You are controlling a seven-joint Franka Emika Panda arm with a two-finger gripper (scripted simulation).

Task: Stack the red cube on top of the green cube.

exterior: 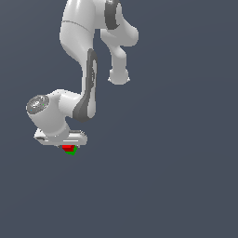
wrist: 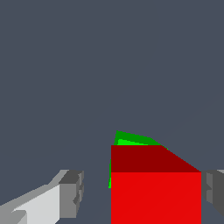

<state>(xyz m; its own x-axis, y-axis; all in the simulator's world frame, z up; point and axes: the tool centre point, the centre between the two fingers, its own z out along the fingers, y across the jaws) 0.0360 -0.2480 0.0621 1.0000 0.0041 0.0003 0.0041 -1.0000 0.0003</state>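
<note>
Red cube over green cube, under the arm's end effector

In the wrist view, one grey finger pad (wrist: 72, 192) stands clear of the red cube (wrist: 155, 197), while the other pad touches its far side; the end effector (wrist: 142, 194) is spread wider than the cube. The green cube (wrist: 131, 140) peeks out right behind the red one. In the exterior view both sit on the grey bench (exterior: 162, 186), towards its left.

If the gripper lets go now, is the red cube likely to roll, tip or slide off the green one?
The red cube has flat faces and sharp edges, so rolling seems unlikely. It looks rigid and probably won't deform. The green cube beneath shows only along two sides, so the stack looks offset; tipping or sliding is possible. In the exterior view, overlap is too small to judge. The gripper appears open.
</note>
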